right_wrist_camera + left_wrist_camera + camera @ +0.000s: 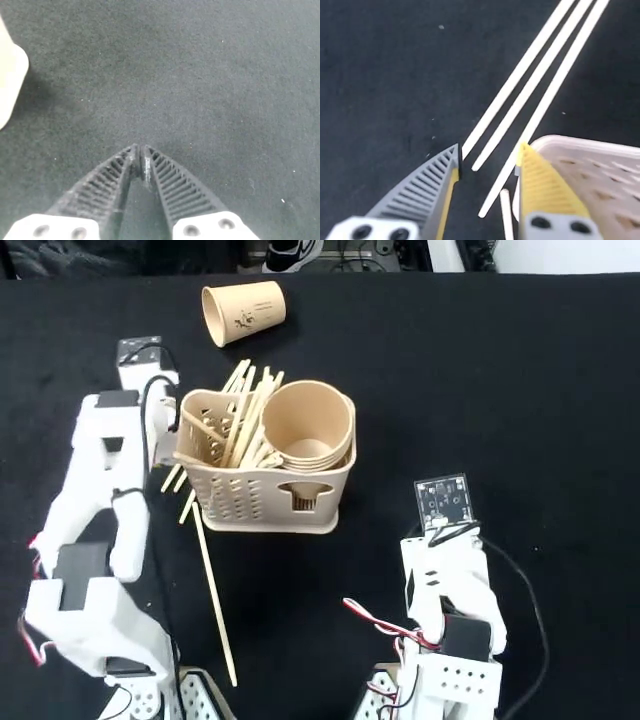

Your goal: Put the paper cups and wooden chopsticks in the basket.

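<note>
A beige slotted basket point(262, 492) stands mid-table with stacked paper cups point(307, 424) and a bundle of wooden chopsticks point(240, 415) in it. Another paper cup point(243, 312) lies on its side near the far edge. One long chopstick point(214, 595) lies on the cloth in front of the basket, and a few ends point(175, 480) stick out at its left. My left gripper point(487, 160) is open beside the basket's rim point(590, 149), with three chopsticks point(535, 75) just beyond its fingertips. My right gripper point(139, 157) is shut over bare cloth.
Black cloth covers the table point(500, 380). The left arm point(100, 500) stands close against the basket's left side. The right arm point(447, 580) sits at the near right, a corner of the basket point(10, 82) off to its side.
</note>
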Available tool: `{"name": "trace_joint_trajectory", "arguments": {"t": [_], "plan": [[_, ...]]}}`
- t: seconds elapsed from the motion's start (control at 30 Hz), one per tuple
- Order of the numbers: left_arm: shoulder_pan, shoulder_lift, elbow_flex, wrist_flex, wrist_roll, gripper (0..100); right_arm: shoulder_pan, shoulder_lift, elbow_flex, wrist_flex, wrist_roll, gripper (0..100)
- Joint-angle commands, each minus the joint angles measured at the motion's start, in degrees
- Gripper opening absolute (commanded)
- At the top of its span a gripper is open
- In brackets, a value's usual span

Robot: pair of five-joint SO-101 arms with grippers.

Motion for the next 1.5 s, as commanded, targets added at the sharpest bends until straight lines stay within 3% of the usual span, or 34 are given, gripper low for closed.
{"name": "trace_joint_trajectory", "arguments": {"t": [0.0,0.3,0.5,0.67,0.87,1.13,1.47], "plan": [[4.0,2.9,-4.09,-0.44,-1.67,19,-0.79,-2.68,-0.22,0.26,0.09,1.2],[4.97,8.79,-5.49,-0.53,-2.99,18,-0.79,-2.68,-0.22,0.26,0.09,1.2],[4.88,10.55,-4.88,-4.13,-7.56,3,-0.79,-2.68,-0.22,0.26,0.09,1.2],[4.88,12.4,-4.79,-3.87,-10.9,3,-0.79,-2.86,-0.22,0.88,0.09,1.2],[5.14,8.7,-4.79,2.2,-10.99,3,-0.79,-2.86,-0.22,0.88,0.09,1.2],[5.41,-10.2,7.16,1.93,-10.99,3,-0.79,-2.86,-0.22,0.79,0.09,1.2],[2.95,-50.11,37.05,-19.08,-9.85,3,-0.79,-2.95,-0.22,0.79,0.09,1.2]]}}
